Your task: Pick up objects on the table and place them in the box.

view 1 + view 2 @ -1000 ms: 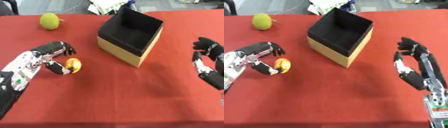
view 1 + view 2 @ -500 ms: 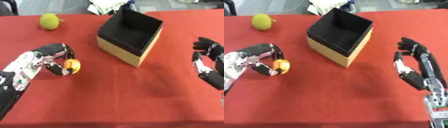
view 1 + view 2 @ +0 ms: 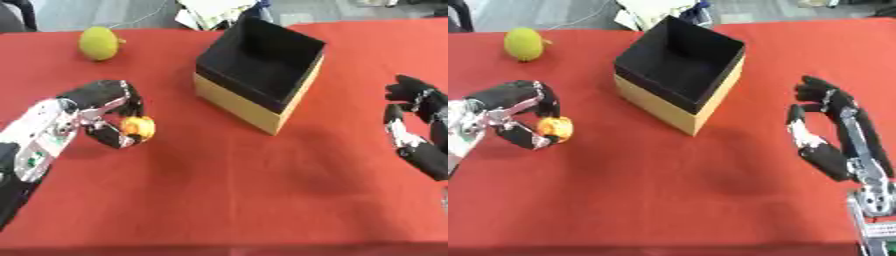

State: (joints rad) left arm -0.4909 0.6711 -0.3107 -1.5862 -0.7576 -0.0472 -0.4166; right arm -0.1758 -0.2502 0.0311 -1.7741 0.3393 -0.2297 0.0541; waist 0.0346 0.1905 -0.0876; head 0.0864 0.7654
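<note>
My left hand point(image 3: 92, 107) is at the left of the red table point(image 3: 227, 200), fingers and thumb curled round a small orange fruit point(image 3: 137, 127). A yellow-green fruit point(image 3: 99, 43) lies at the far left near the back edge. The box point(image 3: 259, 70), black inside with tan sides, stands open at the middle back, to the right of my left hand. My right hand point(image 3: 833, 135) hovers open at the right, fingers relaxed, holding nothing.
White and dark clutter point(image 3: 219, 11) lies beyond the table's far edge behind the box. Bare red cloth spreads across the front half of the table between my two hands.
My left hand with the orange fruit has shifted slightly left and up. The right hand has stayed where it was.
</note>
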